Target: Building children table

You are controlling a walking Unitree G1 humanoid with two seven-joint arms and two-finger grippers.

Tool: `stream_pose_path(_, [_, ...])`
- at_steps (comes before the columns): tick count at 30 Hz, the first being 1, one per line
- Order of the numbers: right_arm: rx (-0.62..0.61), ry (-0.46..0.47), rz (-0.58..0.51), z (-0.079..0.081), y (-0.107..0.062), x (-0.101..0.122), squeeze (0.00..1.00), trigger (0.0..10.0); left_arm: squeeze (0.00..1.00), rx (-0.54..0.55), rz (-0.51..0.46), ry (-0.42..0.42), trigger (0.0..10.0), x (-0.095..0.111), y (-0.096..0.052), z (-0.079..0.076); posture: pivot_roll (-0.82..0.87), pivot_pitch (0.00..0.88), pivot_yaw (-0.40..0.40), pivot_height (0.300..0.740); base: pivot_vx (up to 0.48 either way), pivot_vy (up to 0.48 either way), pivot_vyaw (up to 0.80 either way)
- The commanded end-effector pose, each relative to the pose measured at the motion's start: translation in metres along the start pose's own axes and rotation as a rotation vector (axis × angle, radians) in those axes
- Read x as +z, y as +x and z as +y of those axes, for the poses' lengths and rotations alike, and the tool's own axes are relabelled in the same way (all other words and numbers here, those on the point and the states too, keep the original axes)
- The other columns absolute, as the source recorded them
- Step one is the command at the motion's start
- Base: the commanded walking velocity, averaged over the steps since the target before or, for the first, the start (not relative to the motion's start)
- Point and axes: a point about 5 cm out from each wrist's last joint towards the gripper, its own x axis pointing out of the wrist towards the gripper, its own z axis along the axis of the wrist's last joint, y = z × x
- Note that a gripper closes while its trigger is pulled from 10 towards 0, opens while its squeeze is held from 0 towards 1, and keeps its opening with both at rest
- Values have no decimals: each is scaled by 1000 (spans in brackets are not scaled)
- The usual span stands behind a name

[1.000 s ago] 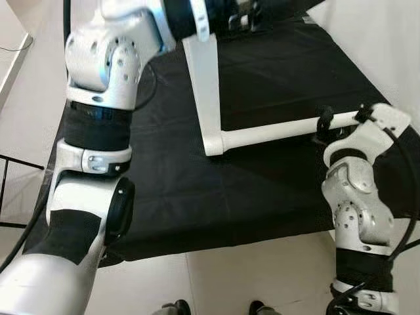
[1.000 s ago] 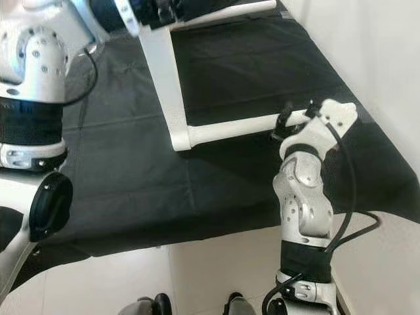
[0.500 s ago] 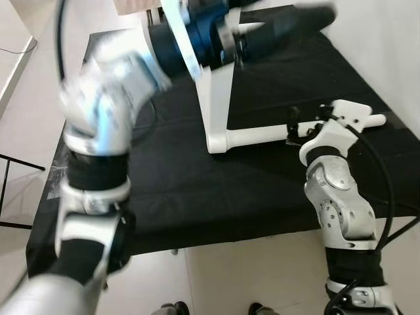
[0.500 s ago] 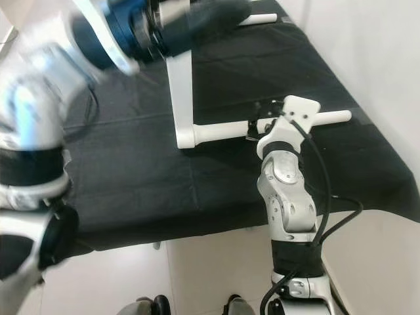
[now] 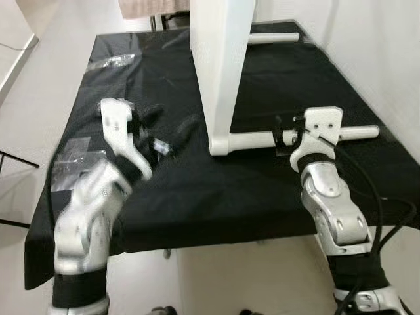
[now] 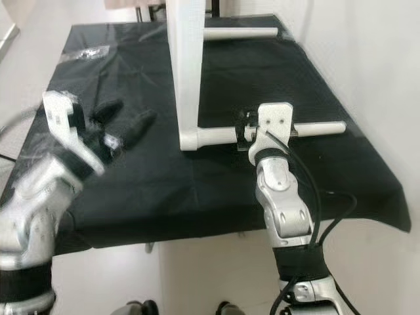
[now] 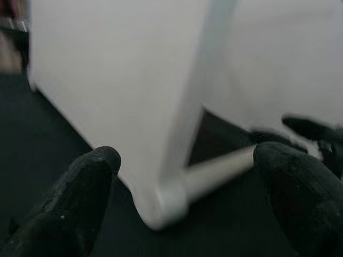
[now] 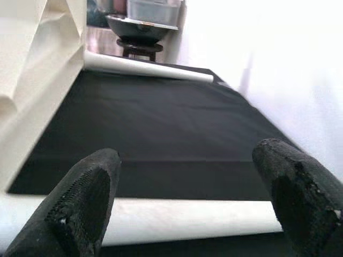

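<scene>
Since the earlier frame my left gripper (image 5: 167,131) has dropped off the rigid, smooth-painted tabletop (image 5: 220,59), fingers spread, while my right gripper (image 8: 193,201) is spread along the leg (image 5: 252,139) unclosed, with no hold on it.

No writing is showing anywhere that I can read: nothing printed on the white tabletop panel (image 5: 222,59), the white legs (image 6: 302,129), or the black cloth (image 5: 262,190), and the clear packets (image 5: 75,154) near the cloth's left edge are looking too blurred to make out
</scene>
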Motion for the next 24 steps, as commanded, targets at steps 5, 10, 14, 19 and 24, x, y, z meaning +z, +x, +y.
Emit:
stream_pose_path(5, [45,-69,60,5,-10,-30,0,10000,0,43,7,21,10000,-12,-14,-7,44,134,-76,740,0,-472,0])
stream_pose_path(10, [80,-67,85,13,-15,-40,0,10000,0,88,27,18,10000,-19,-24,-2,42,132,-73,740,0,-472,0])
stream_pose_path(14, [124,-60,99,23,-19,-47,0,10000,0,127,48,-3,10000,-27,-31,-1,44,126,-74,740,0,-472,0])
stream_pose_path(19, [252,-80,101,51,-24,-55,0,10000,0,279,126,-8,10000,-50,-42,4,64,118,-59,740,0,-159,0])
stream_pose_path(24, [325,-72,114,61,-27,-62,0,10000,0,412,218,-16,10000,-69,-53,10,79,123,-56,740,0,0,0])
